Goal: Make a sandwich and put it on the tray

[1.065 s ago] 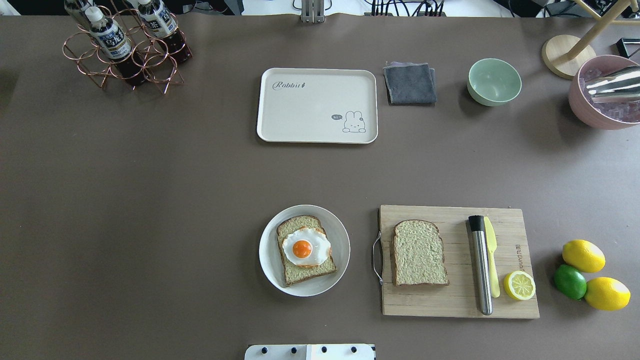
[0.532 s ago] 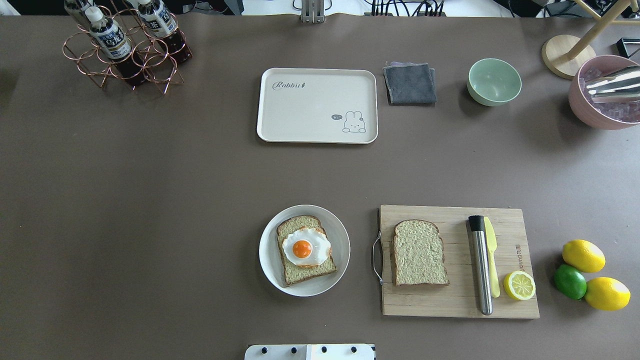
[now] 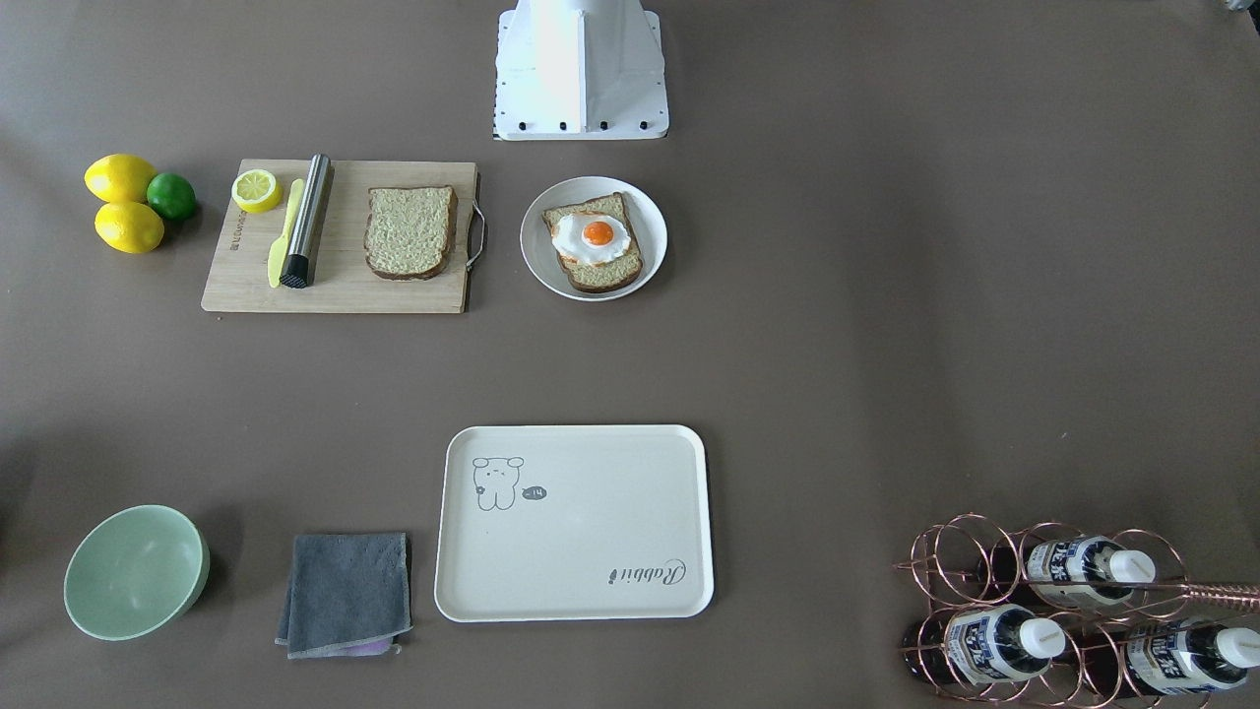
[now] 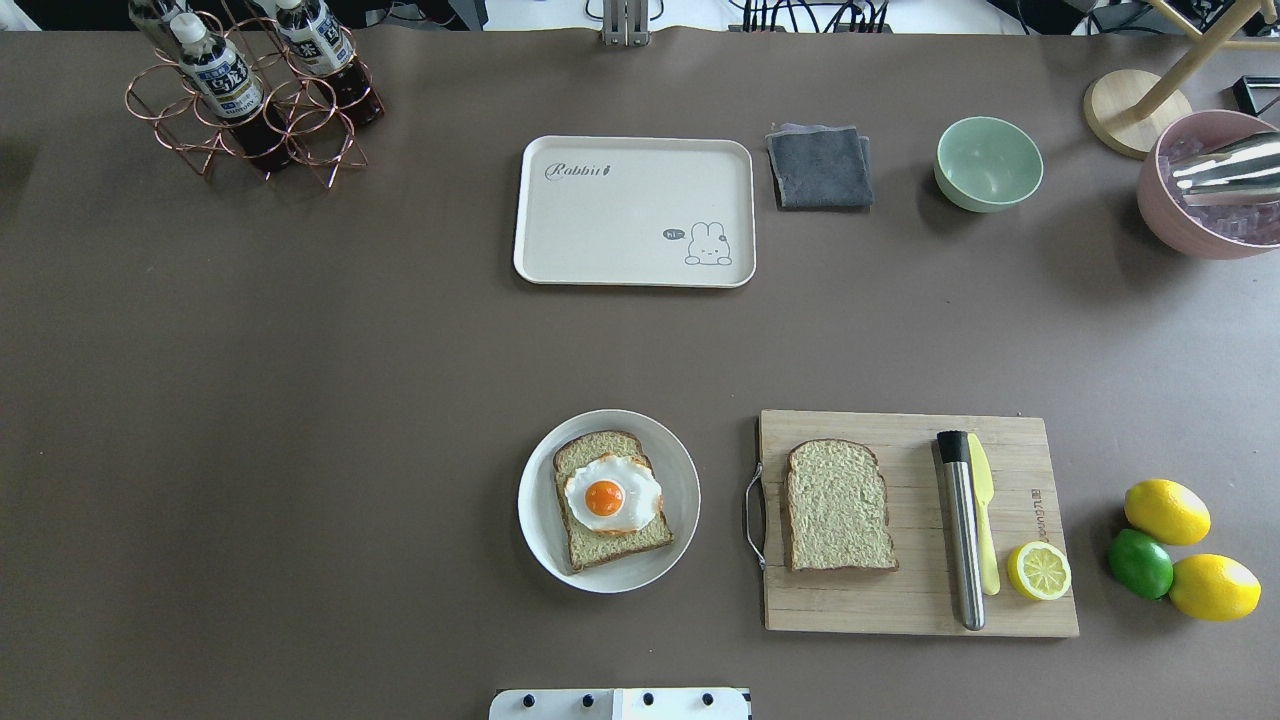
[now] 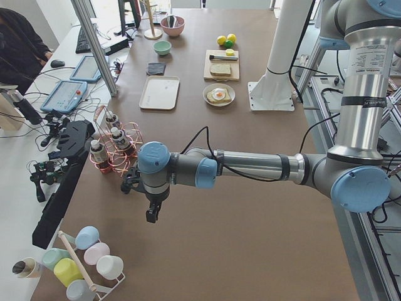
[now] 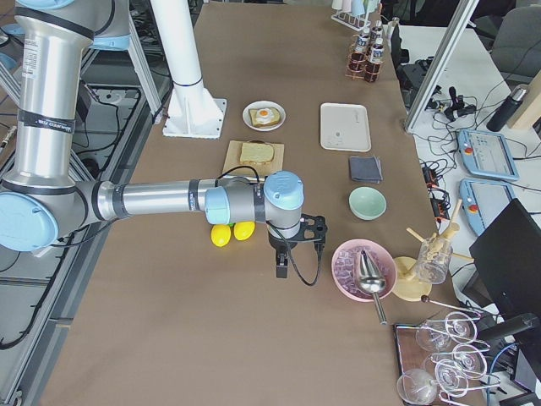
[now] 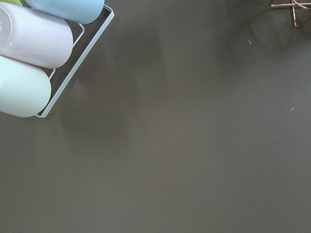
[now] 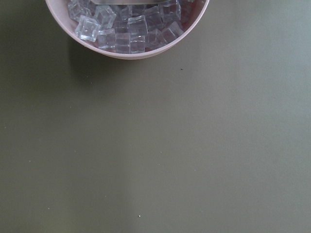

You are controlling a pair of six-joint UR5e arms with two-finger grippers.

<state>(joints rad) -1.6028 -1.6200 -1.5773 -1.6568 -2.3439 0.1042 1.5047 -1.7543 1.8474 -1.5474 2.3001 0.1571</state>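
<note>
**Inspector:** Condition of the sandwich?

**Robot:** Not assembled. One bread slice [image 4: 625,542] lies on the round white plate [image 4: 533,505], with the fried egg [image 4: 612,493] on top of it. The second slice [image 4: 838,505] lies flat on the wooden cutting board [image 4: 910,600]. The board is just beside the plate on my right and does not touch it.

**Inspector:** Position of the tray?

**Robot:** The tray [image 4: 620,215] rests on the tabletop [image 4: 300,400] beyond the plate, on the side away from my base and well apart from it. Neither slice is on it.

**Inspector:** Your grippers?

**Robot:** My left gripper [image 5: 152,216] hangs over the tabletop far to the plate's left. My right gripper [image 6: 281,269] hangs far to the plate's right. Only the side views show them, so I cannot tell how far either is open, but both hold nothing.
</note>
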